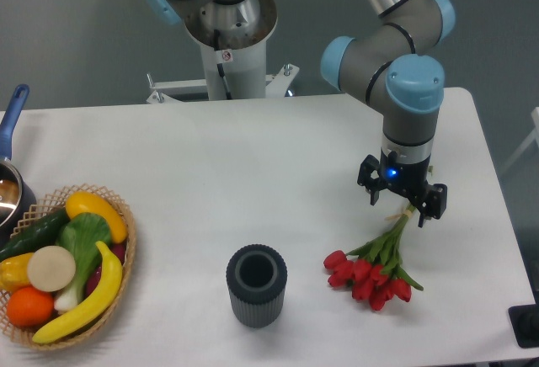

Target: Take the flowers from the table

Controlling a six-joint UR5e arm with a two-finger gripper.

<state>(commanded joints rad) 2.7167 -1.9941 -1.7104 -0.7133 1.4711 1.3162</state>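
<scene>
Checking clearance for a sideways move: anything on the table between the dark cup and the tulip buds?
Nothing. In the camera view, bare white table lies between the dark cup and the flowers. The gripper sits over the stem ends, off that stretch.

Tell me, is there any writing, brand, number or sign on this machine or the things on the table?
Small white-and-red sticker on the robot's white base column: too small and blurred to read.
Glowing blue light on the black two-finger gripper: a lamp, not text.
Nothing else shows any lettering.
</scene>
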